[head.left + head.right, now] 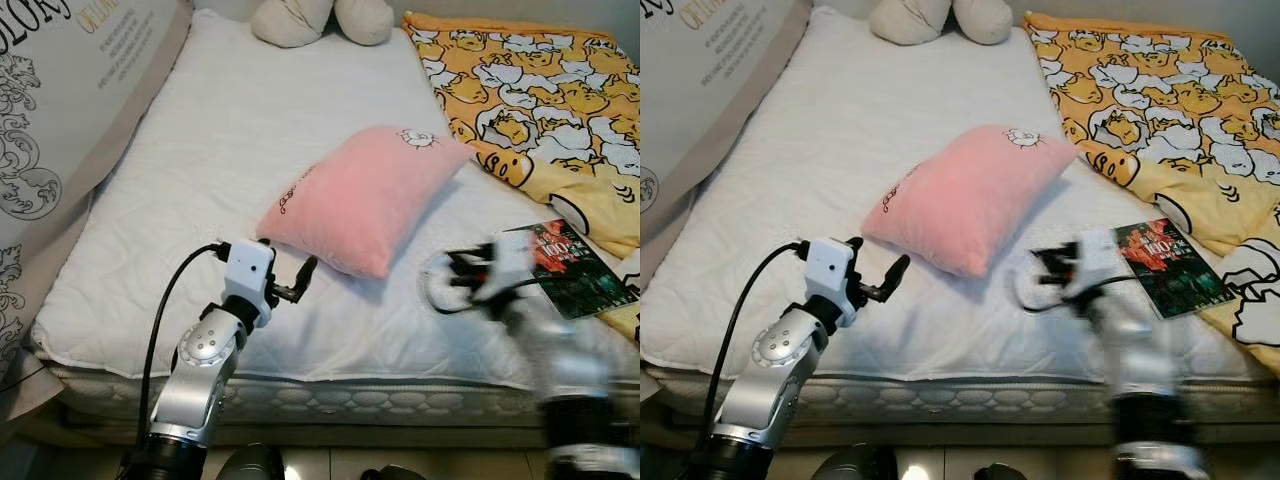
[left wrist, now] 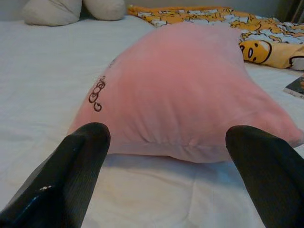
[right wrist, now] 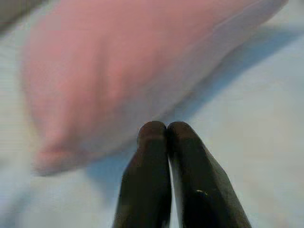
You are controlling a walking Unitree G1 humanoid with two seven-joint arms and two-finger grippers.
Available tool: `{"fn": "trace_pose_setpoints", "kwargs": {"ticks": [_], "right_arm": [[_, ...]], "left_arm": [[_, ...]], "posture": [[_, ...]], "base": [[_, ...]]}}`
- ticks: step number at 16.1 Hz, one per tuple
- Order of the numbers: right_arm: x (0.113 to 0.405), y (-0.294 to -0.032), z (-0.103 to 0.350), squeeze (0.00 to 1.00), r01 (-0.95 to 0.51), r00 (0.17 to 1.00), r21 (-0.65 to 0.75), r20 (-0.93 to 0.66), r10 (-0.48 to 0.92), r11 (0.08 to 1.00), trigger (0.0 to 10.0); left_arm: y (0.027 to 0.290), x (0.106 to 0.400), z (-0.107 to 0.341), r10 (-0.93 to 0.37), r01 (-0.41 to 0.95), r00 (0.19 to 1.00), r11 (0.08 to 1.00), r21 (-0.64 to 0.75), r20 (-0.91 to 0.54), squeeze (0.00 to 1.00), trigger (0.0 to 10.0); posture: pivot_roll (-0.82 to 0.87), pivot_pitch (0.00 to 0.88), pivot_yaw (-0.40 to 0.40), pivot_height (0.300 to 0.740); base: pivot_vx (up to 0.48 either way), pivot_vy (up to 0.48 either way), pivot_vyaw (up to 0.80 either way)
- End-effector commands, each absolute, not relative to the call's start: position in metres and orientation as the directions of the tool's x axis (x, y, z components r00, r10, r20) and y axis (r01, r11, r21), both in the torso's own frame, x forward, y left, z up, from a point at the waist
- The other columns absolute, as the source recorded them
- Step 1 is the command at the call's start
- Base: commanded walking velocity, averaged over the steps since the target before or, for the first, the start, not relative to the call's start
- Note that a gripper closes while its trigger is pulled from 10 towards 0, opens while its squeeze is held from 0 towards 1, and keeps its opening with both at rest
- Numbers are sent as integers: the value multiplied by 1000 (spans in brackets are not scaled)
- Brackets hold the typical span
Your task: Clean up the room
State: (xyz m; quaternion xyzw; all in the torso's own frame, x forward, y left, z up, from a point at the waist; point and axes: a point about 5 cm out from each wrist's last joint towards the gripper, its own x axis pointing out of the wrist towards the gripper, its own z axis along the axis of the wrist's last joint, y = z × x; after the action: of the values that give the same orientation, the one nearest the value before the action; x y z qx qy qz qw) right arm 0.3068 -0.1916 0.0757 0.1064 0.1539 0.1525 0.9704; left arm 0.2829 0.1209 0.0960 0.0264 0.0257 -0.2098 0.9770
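Note:
A pink pillow [image 1: 365, 195] lies near the middle of the white mattress [image 1: 200, 150]. My left gripper [image 1: 290, 270] hovers just off the pillow's near left corner, open, with the pillow [image 2: 180, 90] straight ahead between its fingers [image 2: 85, 147] and not touched. My right gripper [image 1: 445, 272], blurred by motion, is low over the mattress at the pillow's near right side. Seen from the right wrist, that gripper [image 3: 166, 127] is shut with nothing in it, and the pillow [image 3: 118, 61] lies just beyond.
A yellow cartoon-duck blanket [image 1: 540, 90] covers the bed's right side, with a dark magazine [image 1: 575, 265] at its near edge. A beige plush toy [image 1: 320, 18] sits at the head. A large printed cushion [image 1: 60, 110] leans along the left.

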Motion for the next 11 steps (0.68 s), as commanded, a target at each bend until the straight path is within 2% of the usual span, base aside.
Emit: {"fn": "trace_pose_setpoints", "kwargs": {"ticks": [1,5,6,11], "right_arm": [[312,-178,76,1000,-234,915,344,-237,325,909,10000],[338,-145,74,1000,-116,941,511,-217,259,851,10000],[345,-142,76,1000,-110,941,502,-226,253,857,10000],[365,-140,91,1000,-91,956,447,-210,204,890,10000]], "left_arm": [[124,282,92,-399,403,913,915,34,-85,0,10000],[125,272,90,-462,467,884,880,82,-77,0,10000],[124,268,90,-488,493,870,862,114,-70,0,10000],[124,267,92,-458,461,887,884,83,-52,0,10000]], "posture": [[56,34,-15,727],[83,23,-16,727],[92,20,-20,727],[129,27,-45,727]], "base": [[0,0,0],[0,0,0],[0,0,0],[0,0,0]]}}
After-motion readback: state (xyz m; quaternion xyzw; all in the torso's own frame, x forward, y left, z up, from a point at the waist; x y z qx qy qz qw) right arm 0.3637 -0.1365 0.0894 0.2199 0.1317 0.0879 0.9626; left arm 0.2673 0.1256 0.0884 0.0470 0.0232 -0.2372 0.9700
